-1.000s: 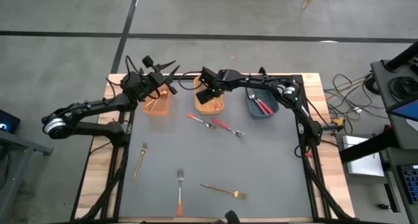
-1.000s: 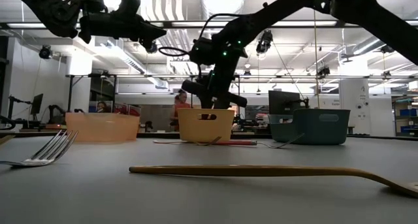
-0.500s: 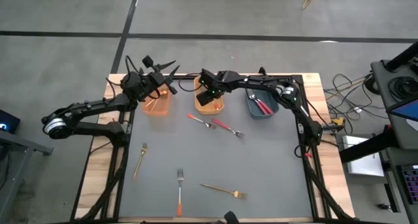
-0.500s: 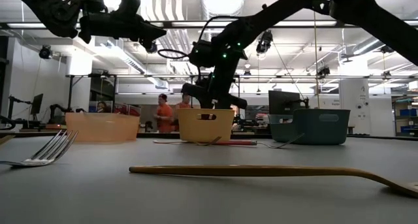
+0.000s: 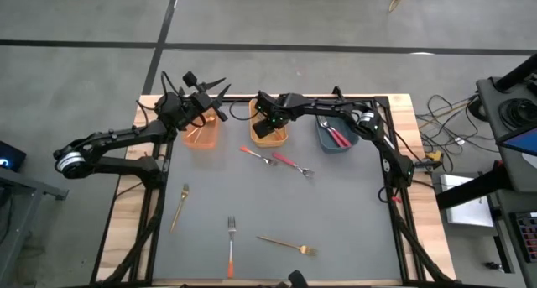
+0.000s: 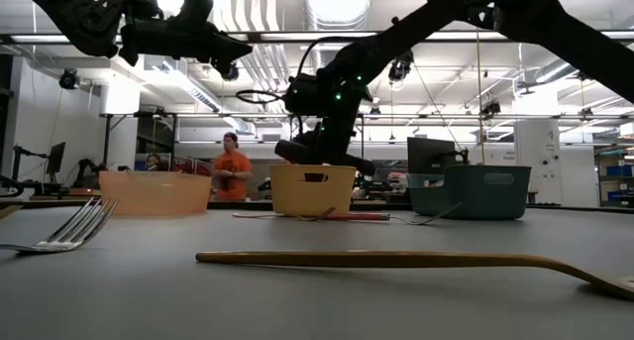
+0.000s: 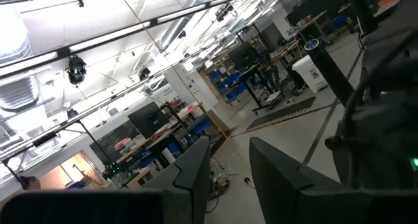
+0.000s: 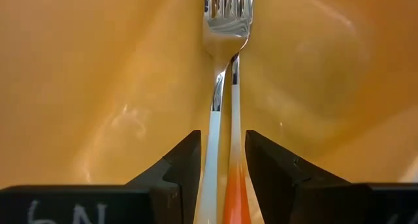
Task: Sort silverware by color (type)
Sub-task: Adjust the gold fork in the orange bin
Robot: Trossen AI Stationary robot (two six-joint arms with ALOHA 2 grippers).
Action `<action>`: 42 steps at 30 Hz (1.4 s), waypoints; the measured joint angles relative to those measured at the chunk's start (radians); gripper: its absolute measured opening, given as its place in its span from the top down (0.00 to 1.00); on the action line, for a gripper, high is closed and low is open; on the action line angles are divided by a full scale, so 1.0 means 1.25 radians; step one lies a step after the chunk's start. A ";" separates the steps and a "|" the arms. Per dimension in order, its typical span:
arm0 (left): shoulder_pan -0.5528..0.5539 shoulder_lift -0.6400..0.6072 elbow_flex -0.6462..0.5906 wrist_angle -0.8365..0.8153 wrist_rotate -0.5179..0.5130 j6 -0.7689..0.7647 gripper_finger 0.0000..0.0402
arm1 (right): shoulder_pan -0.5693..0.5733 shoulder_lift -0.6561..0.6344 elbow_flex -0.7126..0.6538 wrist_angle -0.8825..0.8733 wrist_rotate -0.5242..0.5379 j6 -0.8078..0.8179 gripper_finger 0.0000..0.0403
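Nearest me, at the table's 6 o'clock edge, an orange-handled fork (image 5: 231, 247) lies with its tines pointing away. Just toward 5 o'clock from it a gold fork (image 5: 287, 244) lies crosswise. A second gold fork (image 5: 179, 206) rests at about 8 o'clock, well apart from both.

Just beyond the table's middle, toward 12 o'clock, two more forks lie nearly end to end. One is an orange-handled fork (image 5: 255, 155) and the other a red-pink-handled fork (image 5: 291, 163).

Three bins stand in a row along the far edge. The pale orange bin (image 5: 201, 137) is at 11 o'clock, the yellow bin (image 5: 268, 135) at 12 and the blue bin (image 5: 336, 141) at 1. Red-pink-handled forks (image 5: 337, 137) lie in the blue bin.

My left gripper (image 5: 210, 99) hangs above the far side of the pale orange bin. Its fingers (image 7: 196, 172) stand a little apart with nothing between them.

My right gripper (image 5: 270, 116) is over the yellow bin, pointing down into it. Its fingers (image 8: 179, 168) are parted. Through the gap I see a silver-tined fork with an orange handle (image 8: 230, 87) lying against the bin's glossy inner wall. As far as I can see, neither finger is pressing on it.
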State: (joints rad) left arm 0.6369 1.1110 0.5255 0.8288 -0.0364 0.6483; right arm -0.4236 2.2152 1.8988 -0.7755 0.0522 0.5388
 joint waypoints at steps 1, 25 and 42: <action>0.000 0.000 0.000 0.000 0.000 0.000 0.77 | 0.000 -0.006 0.000 0.000 0.000 0.000 0.72; -0.002 0.000 0.175 -0.667 -0.092 -0.346 0.77 | -0.004 -0.316 -0.104 0.085 0.048 -0.427 0.76; 0.024 0.088 0.414 -1.388 -0.215 -0.495 0.77 | -0.004 -0.476 -0.424 0.337 0.039 -0.430 0.76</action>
State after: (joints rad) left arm 0.6672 1.2208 1.0429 -0.9063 -0.3054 0.0300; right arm -0.4282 1.6197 1.3694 -0.3548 0.1014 0.0013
